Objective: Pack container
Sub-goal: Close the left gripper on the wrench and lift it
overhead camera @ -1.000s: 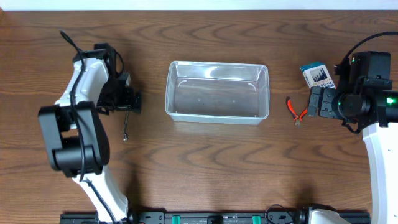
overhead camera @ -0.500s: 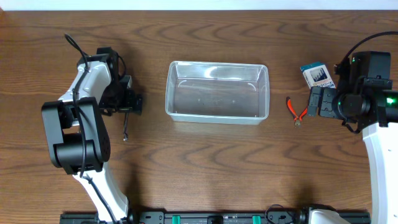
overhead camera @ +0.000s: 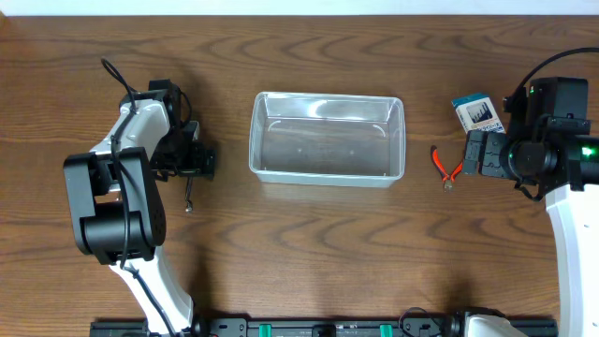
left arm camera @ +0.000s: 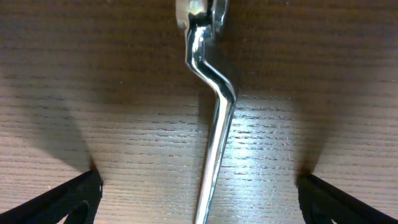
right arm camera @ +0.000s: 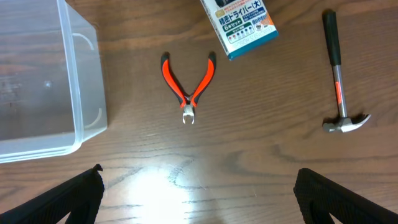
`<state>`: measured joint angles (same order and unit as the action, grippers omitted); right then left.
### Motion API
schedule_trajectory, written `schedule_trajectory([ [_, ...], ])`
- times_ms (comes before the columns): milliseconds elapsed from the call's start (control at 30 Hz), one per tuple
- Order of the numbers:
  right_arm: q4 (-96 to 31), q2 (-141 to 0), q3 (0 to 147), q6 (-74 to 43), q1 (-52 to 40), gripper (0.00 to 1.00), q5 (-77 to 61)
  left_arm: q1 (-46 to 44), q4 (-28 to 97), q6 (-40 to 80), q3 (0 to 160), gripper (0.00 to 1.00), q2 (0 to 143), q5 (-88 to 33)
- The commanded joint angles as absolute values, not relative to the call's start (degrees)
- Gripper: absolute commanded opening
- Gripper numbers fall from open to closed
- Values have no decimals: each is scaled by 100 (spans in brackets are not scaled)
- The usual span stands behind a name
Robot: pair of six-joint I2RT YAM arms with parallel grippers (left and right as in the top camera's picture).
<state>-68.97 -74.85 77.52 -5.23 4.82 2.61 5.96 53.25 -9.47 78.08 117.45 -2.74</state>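
The clear plastic container (overhead camera: 255, 140) stands empty at the table's middle; its corner shows in the right wrist view (right arm camera: 79, 93). My left gripper (overhead camera: 194, 161) is open, low over the table, its fingers on either side of a chrome bent-handled wrench (overhead camera: 188, 192). In the left wrist view the wrench (left arm camera: 214, 118) runs between the open fingers (left arm camera: 200, 196) without touching them. My right gripper (overhead camera: 471, 154) is open and empty, hovering beside red-handled pliers (overhead camera: 446, 166). In the right wrist view the pliers (right arm camera: 188, 84) lie ahead of the open fingers (right arm camera: 199, 186).
A small blue-and-white box (overhead camera: 477, 112) lies at the far right beside the right arm, also in the right wrist view (right arm camera: 239, 25). A hammer (right arm camera: 339, 81) with a black and orange handle lies right of the box. All rest on the brown wooden table.
The left arm has come down slightly over the wrench. The right arm, the container and the tools have not moved.
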Motion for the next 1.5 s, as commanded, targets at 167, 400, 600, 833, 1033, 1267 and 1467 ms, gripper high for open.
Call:
schedule_trajectory([
  [167,-6952,-7461,7826,-504,513,99,322,609,5330,-1026,7623,98,11821,-10],
  [400,-6967,-7459,7826,-504,513,99,322,609,5352,-1024,7623,93,11821,95],
  [600,-6971,-7459,7826,-504,513,99,322,609,5363,-1024,7623,62,11821,89],
  [833,-6971,-7459,7826,-504,513,99,322,609,5363,-1026,7623,51,11821,86],
  [1033,-6971,-7459,7826,-504,513,99,322,609,5363,-1024,7623,22,11821,86],
  [1267,-6973,-7459,7826,-504,513,99,322,609,5356,-1024,7623,19,11821,86],
  [1467,-6973,-7459,7826,-502,513,99,322,609,5240,-893,7625,6,11821,89],
])
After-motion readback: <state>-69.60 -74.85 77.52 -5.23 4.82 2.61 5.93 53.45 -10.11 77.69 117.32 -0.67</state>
